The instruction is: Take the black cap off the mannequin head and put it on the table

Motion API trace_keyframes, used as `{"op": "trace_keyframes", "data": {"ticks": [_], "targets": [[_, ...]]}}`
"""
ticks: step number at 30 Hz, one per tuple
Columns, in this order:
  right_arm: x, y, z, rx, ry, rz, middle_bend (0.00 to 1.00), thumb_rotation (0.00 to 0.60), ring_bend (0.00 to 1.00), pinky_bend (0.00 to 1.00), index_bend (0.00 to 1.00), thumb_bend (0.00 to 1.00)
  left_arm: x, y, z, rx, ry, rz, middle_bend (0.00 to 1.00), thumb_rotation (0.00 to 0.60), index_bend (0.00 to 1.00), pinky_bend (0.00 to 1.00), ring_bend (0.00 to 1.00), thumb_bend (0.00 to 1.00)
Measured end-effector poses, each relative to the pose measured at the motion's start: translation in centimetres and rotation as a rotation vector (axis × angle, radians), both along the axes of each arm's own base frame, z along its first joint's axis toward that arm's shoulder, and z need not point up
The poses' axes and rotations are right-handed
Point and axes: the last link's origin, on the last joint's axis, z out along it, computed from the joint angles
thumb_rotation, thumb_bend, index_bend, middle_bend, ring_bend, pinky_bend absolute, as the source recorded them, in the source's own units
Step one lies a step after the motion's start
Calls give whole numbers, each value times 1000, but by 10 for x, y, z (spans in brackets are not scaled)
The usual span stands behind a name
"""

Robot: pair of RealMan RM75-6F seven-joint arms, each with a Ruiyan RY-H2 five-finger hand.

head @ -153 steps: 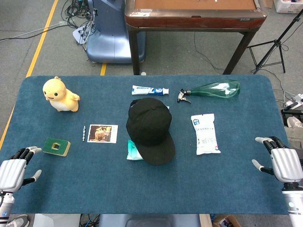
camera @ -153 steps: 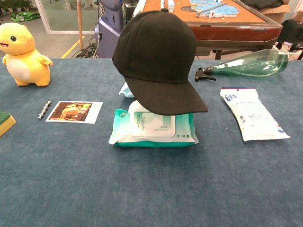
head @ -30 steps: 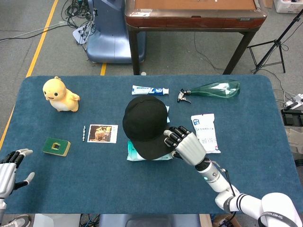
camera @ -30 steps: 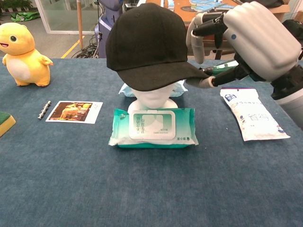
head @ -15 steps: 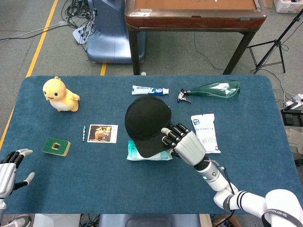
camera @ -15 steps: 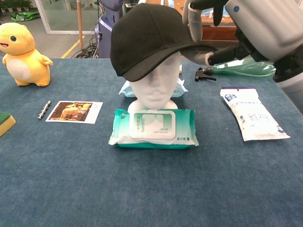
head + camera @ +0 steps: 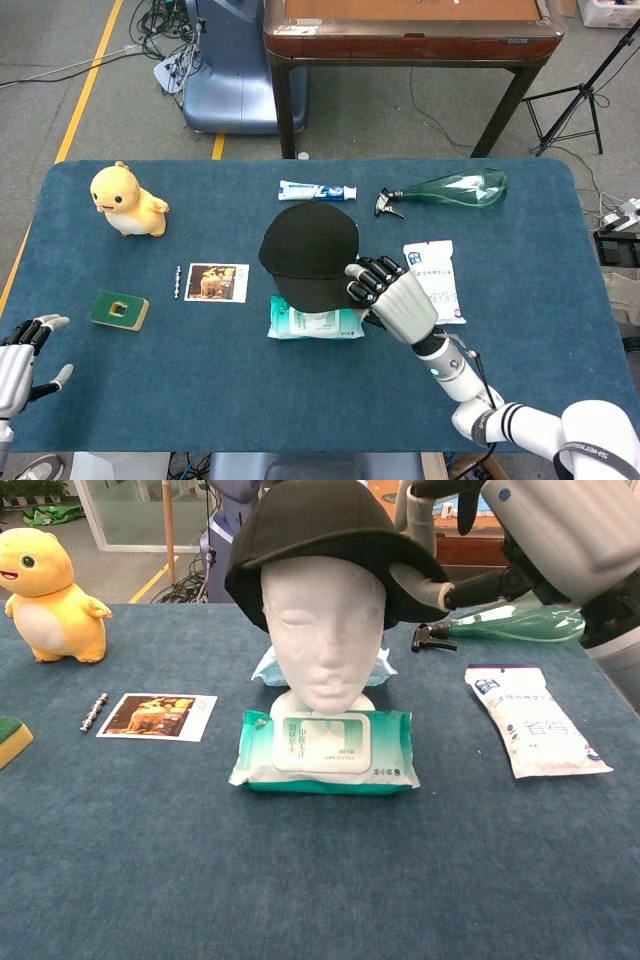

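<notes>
The black cap (image 7: 308,256) (image 7: 320,530) sits tilted back on the white mannequin head (image 7: 322,630), whose face is bare in the chest view. My right hand (image 7: 395,300) (image 7: 540,540) holds the cap's brim at its right side, thumb under it and fingers (image 7: 418,518) over the top. From above, the cap hides the mannequin head. My left hand (image 7: 18,360) hangs at the table's near left corner, fingers apart, holding nothing; the chest view does not show it.
A green wet-wipes pack (image 7: 325,748) lies in front of the mannequin. A white pouch (image 7: 435,280), a green spray bottle (image 7: 455,188) and a toothpaste tube (image 7: 317,191) lie right and behind. A yellow toy (image 7: 125,202), a photo (image 7: 215,282) and a green sponge (image 7: 120,310) are on the left.
My right hand has lifted the cap's brim further up and back, and the mannequin's whole face now shows. The left hand has stayed still.
</notes>
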Motion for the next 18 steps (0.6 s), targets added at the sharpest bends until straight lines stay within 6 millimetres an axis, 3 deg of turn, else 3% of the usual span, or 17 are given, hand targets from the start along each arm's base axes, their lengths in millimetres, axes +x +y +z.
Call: {"op": "trace_keyframes", "data": {"ticks": [18], "targets": [[6,-10,10,-104,28,30,480,600,403,541,668,371,0,0,-1,-3,1,2,236,600,249,402,199,220]]}}
